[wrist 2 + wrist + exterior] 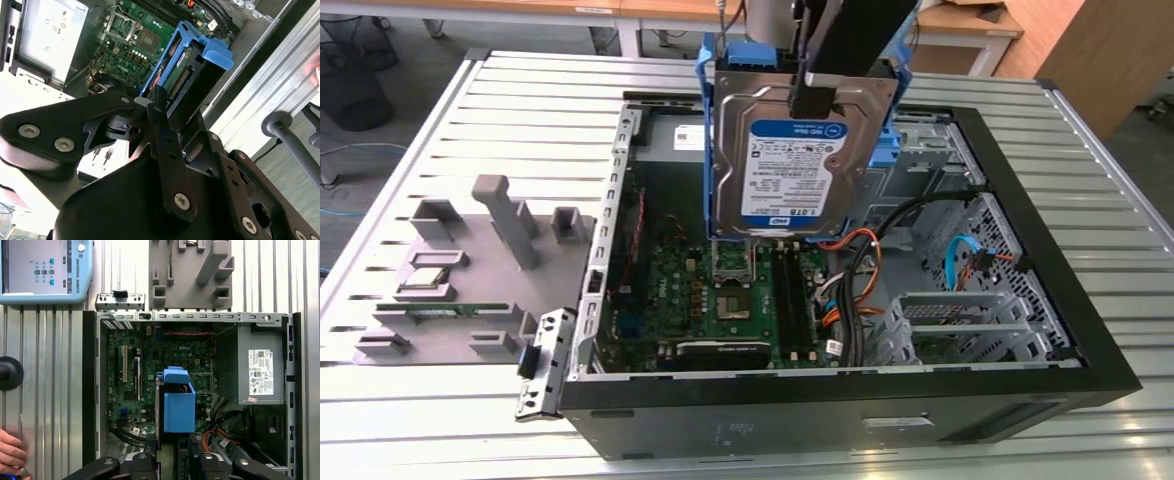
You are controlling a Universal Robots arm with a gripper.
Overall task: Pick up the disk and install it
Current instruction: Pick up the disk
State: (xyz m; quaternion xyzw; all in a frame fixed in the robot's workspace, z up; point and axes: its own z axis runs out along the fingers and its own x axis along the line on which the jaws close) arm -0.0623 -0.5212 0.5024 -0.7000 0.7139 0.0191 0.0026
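Claw state: the claw is closed on the disk, which is gripped by its upper end.
Disk position: the disk is held upright, label toward the camera, in the upper middle of the exterior view. It is above the open computer case and apparently clear of the circuit board beneath it.
Slip risk: only a narrow strip of the disk seems to be clamped. If it is knocked, it may be tilted or dropped, and the circuit board would likely be struck.
Snag risk: orange and black cables are looped just below the disk's lower edge, toward the exterior view's right. A blue rail could be caught on them or on the case's wall.
Bystander risk: a hand is seen on the tabletop in the first wrist view, well apart from the case. It could be endangered if it is brought nearer.
Hidden: part of the case's interior is masked by the disk in the exterior view, so the slot meant for it cannot be identified with certainty.
Cut off: the claw's upper body is cropped by the top edge of the exterior view.
Hard to tell: the disk's height above the circuit board cannot be judged. In the second wrist view the grip's contact is partly covered by the claw's own body.
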